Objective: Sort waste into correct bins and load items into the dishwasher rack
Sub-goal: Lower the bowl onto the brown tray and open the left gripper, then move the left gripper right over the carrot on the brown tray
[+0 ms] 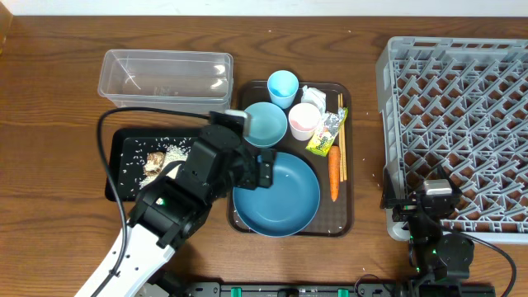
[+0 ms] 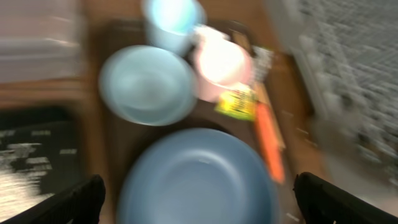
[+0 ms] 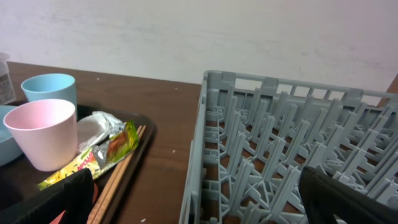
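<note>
left gripper: fingers spread wide, nothing in them, hanging over the left side of the blue plate. The wrist view is pretty smeary, but the gap is plain.
right gripper: wide open too and empty, held up in the air by the near left corner of the rack.
rack: big grey peg crate at the right end of the table, well apart from the brown tray.
plate: on the near half of the brown tray.
bowl: just behind the plate, far left of the brown tray.
blue cup: upright at the tray's far edge.
pink cup: upright, right beside the bowl.
paper: crumpled, behind the pink cup.
wrapper: yellow-green, lying against the pink cup's right side.
carrot: lying lengthwise just right of the plate, its far end at the wrapper.
chopsticks: along the tray's right side, next to the carrot.
black tray: left of the brown tray, partly under the left arm.
rice: scattered in the black tray.
brown lump: in the black tray too, among the rice.
clear tub: behind the black tray.
</note>
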Robot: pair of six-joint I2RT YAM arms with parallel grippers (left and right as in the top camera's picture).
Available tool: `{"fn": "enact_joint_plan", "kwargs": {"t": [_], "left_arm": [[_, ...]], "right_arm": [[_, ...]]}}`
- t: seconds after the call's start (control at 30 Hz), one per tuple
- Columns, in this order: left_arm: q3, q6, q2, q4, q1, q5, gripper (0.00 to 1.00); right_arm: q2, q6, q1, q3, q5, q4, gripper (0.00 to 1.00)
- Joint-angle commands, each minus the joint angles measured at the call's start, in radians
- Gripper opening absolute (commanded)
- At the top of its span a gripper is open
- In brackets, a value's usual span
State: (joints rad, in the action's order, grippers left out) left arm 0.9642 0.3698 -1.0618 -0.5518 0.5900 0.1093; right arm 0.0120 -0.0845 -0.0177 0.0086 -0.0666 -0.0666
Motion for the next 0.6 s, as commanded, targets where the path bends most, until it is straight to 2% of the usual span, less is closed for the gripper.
{"fn": "enact_joint_plan", "kwargs": {"t": [0.0, 0.07, 0.3, 0.4, 0.57], "left_arm": [[0.01, 0.009, -0.031, 0.023, 0.002, 0.278, 0.98], [0.01, 0.009, -0.051, 0.033, 0.014, 0.318, 0.98], [0.011, 0.012, -0.133, 0.123, 0.124, 0.314, 0.98], [0.027, 0.059, -0.175, 0.127, 0.194, 0.249, 0.98], [0.093, 0.064, -0.262, 0.099, 0.288, 0.184, 0.98]], "right_arm": [[-0.005, 0.009, -0.008, -0.003, 0.007, -0.002, 0.99], [-0.005, 0.009, -0.008, -0.003, 0.007, -0.002, 0.99], [-0.005, 0.009, -0.008, -0.003, 0.007, -0.002, 0.99], [-0.005, 0.009, -0.008, -0.003, 0.007, -0.002, 0.99], [-0.005, 0.009, -0.008, -0.003, 0.007, -0.002, 0.99]]}}
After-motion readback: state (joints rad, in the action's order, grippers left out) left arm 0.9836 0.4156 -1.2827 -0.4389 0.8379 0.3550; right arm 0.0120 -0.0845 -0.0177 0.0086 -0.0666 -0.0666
